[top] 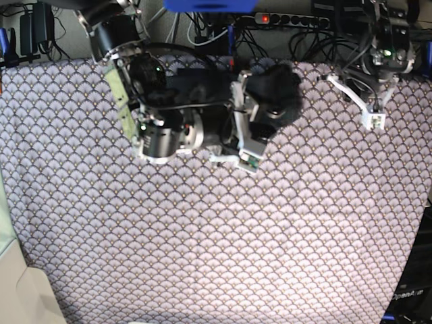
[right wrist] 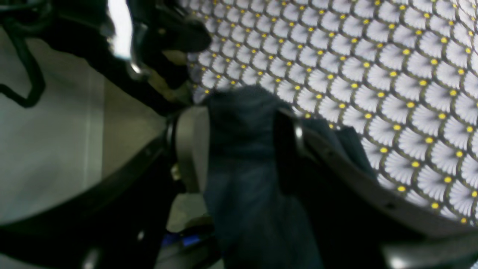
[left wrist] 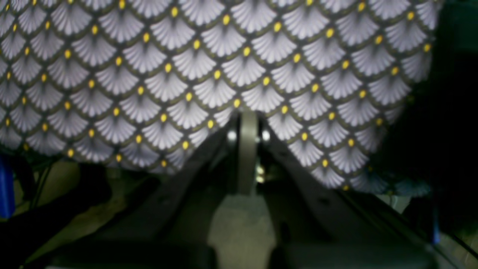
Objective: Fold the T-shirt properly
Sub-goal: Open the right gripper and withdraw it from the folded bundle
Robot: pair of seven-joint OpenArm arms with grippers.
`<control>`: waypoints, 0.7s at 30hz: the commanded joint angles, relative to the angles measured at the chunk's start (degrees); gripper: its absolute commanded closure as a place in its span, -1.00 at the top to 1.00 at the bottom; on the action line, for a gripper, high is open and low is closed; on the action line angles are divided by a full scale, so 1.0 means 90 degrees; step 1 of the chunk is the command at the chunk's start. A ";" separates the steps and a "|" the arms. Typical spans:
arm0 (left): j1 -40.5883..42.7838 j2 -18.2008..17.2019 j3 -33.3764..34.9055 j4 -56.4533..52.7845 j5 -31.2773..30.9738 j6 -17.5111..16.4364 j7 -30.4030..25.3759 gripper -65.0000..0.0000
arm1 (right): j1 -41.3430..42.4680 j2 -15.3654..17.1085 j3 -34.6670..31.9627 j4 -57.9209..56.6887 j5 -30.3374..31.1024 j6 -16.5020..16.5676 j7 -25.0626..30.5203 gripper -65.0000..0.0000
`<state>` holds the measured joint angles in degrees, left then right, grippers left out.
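Observation:
The black T-shirt (top: 282,86) is a bunched heap at the far edge of the table, near the middle of the base view. My right gripper (top: 268,108) is part open around a fold of it. In the right wrist view the dark fabric (right wrist: 242,127) fills the gap between the fingers (right wrist: 188,142) and hangs down over the tablecloth. My left gripper (top: 373,121) hangs above the cloth at the far right, apart from the shirt. In the left wrist view it (left wrist: 247,119) is shut with nothing in it, and the shirt shows at the right edge there.
The scallop-patterned tablecloth (top: 216,229) covers the whole table. A power strip (top: 287,18) and cables run behind the far edge. The right arm's bulky joints (top: 162,128) lie over the cloth left of the shirt. The table ends at the right (top: 422,223).

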<state>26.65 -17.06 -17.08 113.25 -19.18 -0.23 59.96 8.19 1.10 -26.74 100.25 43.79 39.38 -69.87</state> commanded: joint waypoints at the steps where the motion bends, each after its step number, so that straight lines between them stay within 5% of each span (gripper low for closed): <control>1: 0.0003 -0.0034 -0.0012 0.0100 -0.0033 -0.0018 -0.0074 -1.00 | 0.0092 -0.0020 0.0017 0.0119 0.0121 0.0069 0.0129 -0.08; 8: 0.0032 -0.0004 -0.0002 0.0178 -0.0052 -0.0058 -0.0074 -1.00 | 0.0180 0.0644 0.0388 0.0129 0.0121 0.0069 0.0168 -0.08; 14: 0.0032 -0.0004 -0.0002 0.0237 -0.0785 -0.1425 0.0004 -1.00 | 0.0199 0.1347 0.1042 0.0129 0.0150 0.0069 0.0158 -0.08; 21: 0.0364 -0.0083 0.0135 0.0227 -0.0843 -0.1542 0.0014 -1.00 | 0.0160 0.2070 0.1716 0.0139 0.0170 0.0069 0.0178 -0.08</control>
<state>29.93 -17.39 -15.75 114.39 -26.35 -13.72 60.62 8.80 19.49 -11.53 100.31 43.94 39.38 -69.32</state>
